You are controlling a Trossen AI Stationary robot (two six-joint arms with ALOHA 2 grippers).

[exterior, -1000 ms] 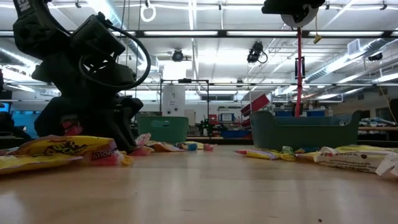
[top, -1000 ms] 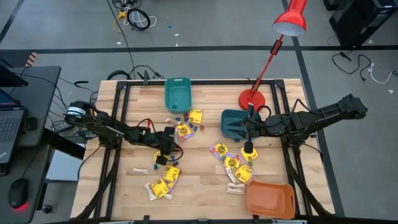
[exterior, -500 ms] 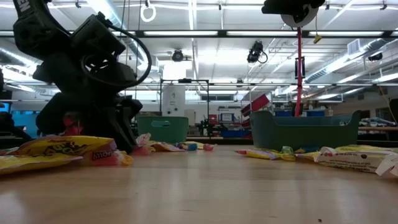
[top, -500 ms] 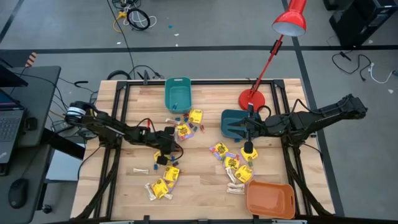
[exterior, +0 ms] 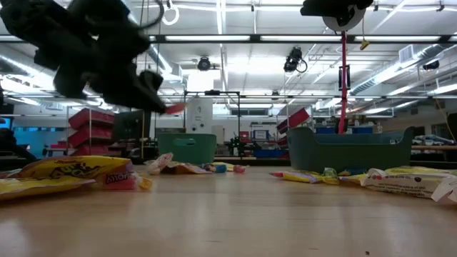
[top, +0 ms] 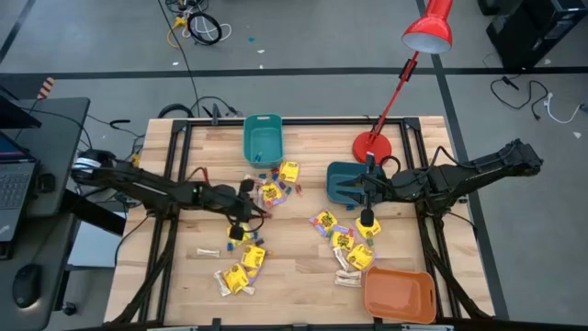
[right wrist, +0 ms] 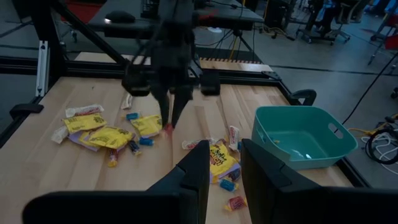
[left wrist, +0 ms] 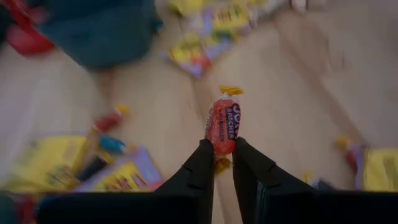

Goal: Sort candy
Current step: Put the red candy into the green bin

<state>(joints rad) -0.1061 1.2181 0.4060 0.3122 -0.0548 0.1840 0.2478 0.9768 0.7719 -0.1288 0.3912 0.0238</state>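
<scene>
Left gripper (left wrist: pixel 222 155) on red candy (left wrist: pixel 223 123)

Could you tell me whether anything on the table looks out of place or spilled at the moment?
Nothing looks damaged. Loose candy lies scattered over the table rather than in the bins; the orange bin looks empty. The left gripper holds one red candy above the table.

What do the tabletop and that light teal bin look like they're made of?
The tabletop looks like pale wood: plank seams and grain show, with a matte finish. The light teal bin is probably molded plastic: one smooth colour, rounded rim, cut-out handle, slight sheen.
</scene>
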